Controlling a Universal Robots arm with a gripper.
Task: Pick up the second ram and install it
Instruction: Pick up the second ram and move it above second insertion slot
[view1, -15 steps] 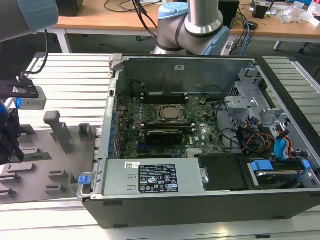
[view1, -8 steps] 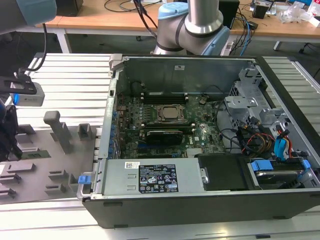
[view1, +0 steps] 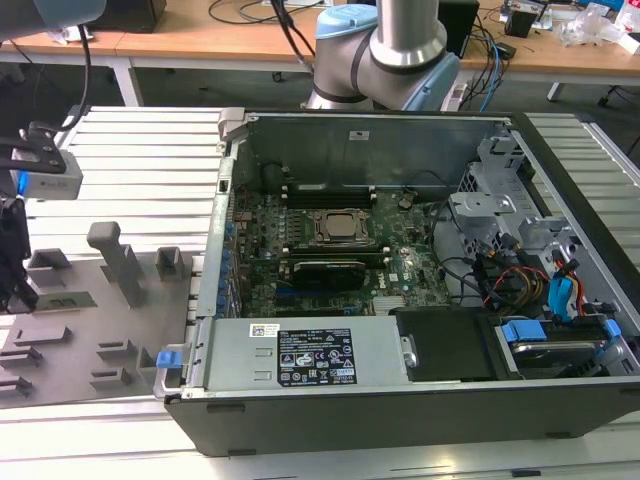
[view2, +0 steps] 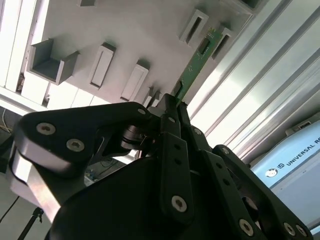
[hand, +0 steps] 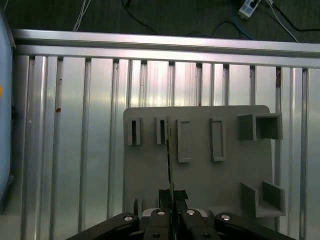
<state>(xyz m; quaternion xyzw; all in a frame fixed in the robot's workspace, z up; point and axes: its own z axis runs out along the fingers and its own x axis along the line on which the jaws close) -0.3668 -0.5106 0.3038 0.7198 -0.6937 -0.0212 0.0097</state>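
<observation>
as one hand (view2: 173, 103) grips it, one second ram (view2: 198, 64), one tray (view2: 135, 30)

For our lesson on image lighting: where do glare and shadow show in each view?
Second wrist view: glare whitens the slats beside the ram, and the fingers gripping it look dark. First wrist view: glare on the slats behind the tray, faint shadows in the tray slots. Exterior view: the case interior is dim.
</observation>
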